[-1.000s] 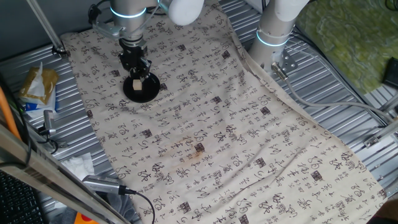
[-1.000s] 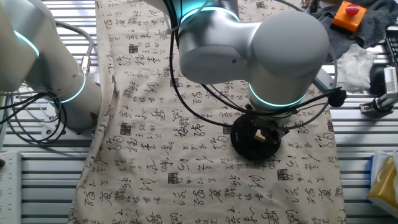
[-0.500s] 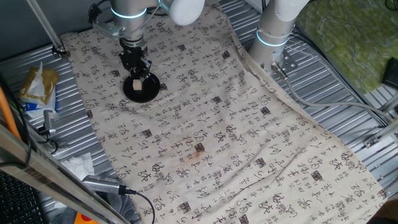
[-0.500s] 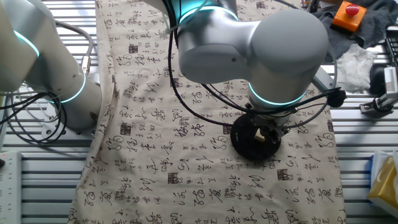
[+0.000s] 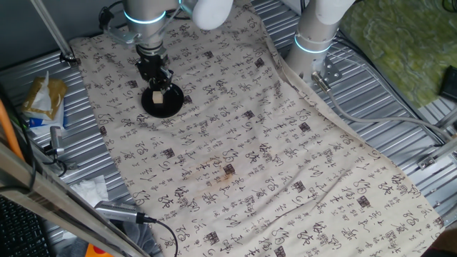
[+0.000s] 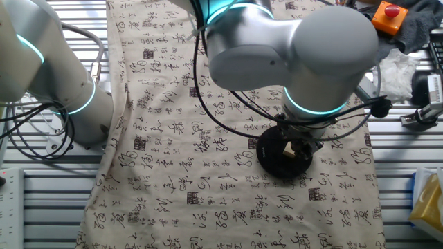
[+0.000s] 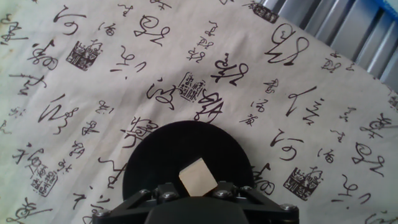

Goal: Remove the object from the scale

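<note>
The scale is a flat round black disc (image 5: 162, 102) on the printed cloth; it also shows in the other fixed view (image 6: 282, 155) and the hand view (image 7: 158, 158). The object, a small pale tan cube (image 5: 156, 96), is over the disc's top and shows in the other fixed view (image 6: 288, 147) and the hand view (image 7: 198, 177) too. My gripper (image 5: 155, 90) comes straight down on it, its jaws part open above the cube. The cube still touches the disc.
A cream cloth (image 5: 271, 143) with black characters and a brown stain (image 5: 227, 171) covers the ribbed metal table. A second arm's base (image 5: 314, 43) stands at the back right. A yellow packet (image 5: 43, 100), tissue (image 5: 89, 189) and cables lie at the left edge.
The arm's upper body has shifted a little in both fixed views. The cube, the disc and the gripper's fingers stay where they were.
</note>
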`<state>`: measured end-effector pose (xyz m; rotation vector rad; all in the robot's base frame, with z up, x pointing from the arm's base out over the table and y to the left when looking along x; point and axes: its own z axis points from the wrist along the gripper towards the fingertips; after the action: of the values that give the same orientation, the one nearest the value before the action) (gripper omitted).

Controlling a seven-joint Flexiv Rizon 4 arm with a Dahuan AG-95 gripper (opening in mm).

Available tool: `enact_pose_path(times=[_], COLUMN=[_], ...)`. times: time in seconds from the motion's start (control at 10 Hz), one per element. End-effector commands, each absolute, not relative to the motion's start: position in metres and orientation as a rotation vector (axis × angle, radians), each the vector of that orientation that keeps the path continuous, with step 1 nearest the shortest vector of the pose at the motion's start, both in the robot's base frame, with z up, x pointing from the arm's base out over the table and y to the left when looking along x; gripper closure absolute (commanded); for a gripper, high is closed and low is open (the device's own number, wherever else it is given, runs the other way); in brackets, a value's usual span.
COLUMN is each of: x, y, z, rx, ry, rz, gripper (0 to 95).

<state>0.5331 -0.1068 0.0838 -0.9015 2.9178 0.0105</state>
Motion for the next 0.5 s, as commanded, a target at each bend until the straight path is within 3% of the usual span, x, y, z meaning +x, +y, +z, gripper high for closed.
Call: enact_pose_path(times=[0.1,0.5], x=[0.5323,0.5323], y=[-0.1068,-0.1068], z=[0.0847,0.0847], rx=[-0.892,-0.864], ry=[2.919,2.937], rz=[0.004,-0.013], gripper=[57.0,57.0])
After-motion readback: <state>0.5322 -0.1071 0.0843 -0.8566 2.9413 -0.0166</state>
